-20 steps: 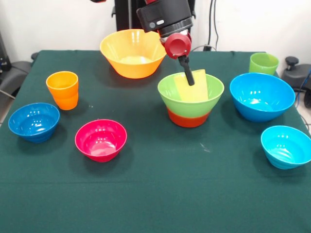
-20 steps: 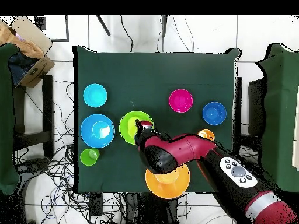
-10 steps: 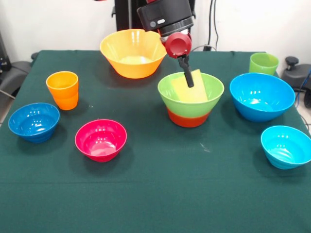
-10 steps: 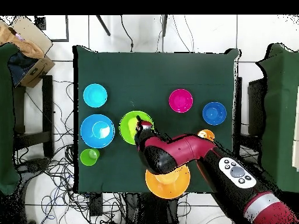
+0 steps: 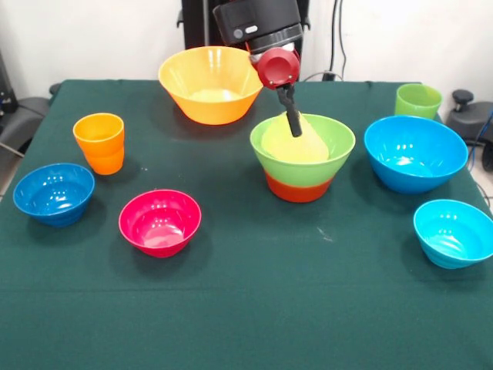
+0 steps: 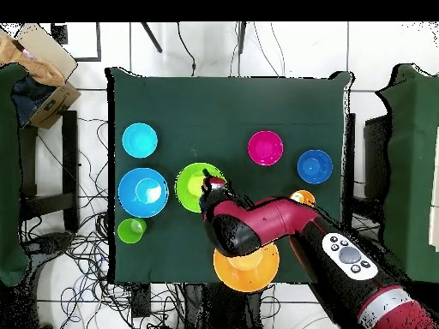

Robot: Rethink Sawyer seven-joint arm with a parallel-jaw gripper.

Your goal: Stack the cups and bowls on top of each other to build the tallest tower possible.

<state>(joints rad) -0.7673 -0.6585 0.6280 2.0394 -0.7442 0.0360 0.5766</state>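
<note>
Nearest the camera in the front view, the small cyan bowl [image 5: 454,232] sits at the right edge of the dark green table [image 5: 246,308], and the magenta bowl [image 5: 160,222] sits left of centre; just behind it to the left rests the small dark blue bowl [image 5: 54,193]. Further back, in the middle, stands the tower [image 5: 302,158]: the orange-red bowl [image 5: 299,187] at the bottom, the light green bowl [image 5: 303,160] nested in it, and the pale yellow cup [image 5: 296,142] lying tilted inside the green one; to its right, apart from it, is the big blue bowl [image 5: 414,153], and on the left side of the table the orange cup [image 5: 99,142] stands upright on its own. The gripper [image 5: 293,123] hangs over the tower, one dark finger [image 5: 293,119] reaching down against the yellow cup; whether the claw is clenched on the cup or released, I cannot tell. Behind, the light green cup [image 5: 418,101] stands upright near the far right corner; the big yellow-orange bowl [image 5: 211,83] sits at the far edge, just beside the red and black arm [image 5: 258,27]. From overhead, the arm [image 6: 266,224] covers part of the yellow-orange bowl [image 6: 249,267] and ends over the inside of the green bowl.
</note>
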